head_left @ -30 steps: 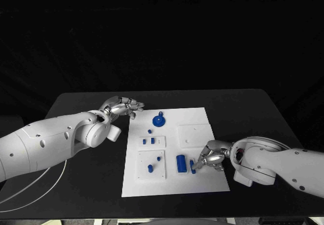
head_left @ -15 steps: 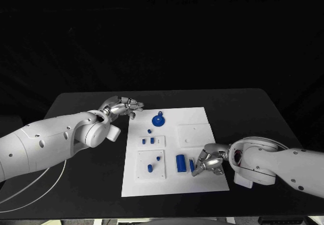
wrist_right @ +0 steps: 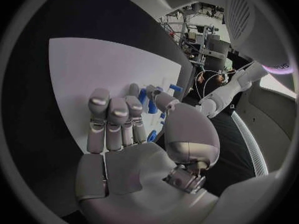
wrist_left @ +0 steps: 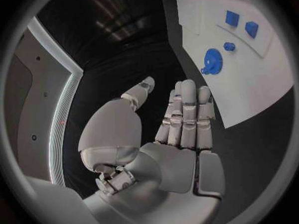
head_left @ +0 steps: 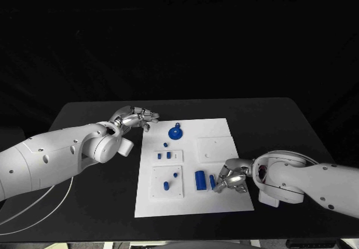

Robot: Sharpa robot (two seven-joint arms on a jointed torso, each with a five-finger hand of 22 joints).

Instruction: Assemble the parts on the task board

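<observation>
Since a second ago the right hand (head_left: 230, 179) has moved a little nearer to the robot along the right side of the task board (head_left: 224, 202), and the left hand (head_left: 135, 118) stays in its place. The right hand rests over the board, just beside a small blue peg (head_left: 212, 181) and the larger blue block (head_left: 201, 179); whether its fingers pinch the peg, I cannot tell. The left hand hovers over the black counter (head_left: 90, 111) near the board's far left corner, fingers apart, holding nothing. A blue gear (head_left: 176, 135) lies on the far part of the board.
</observation>
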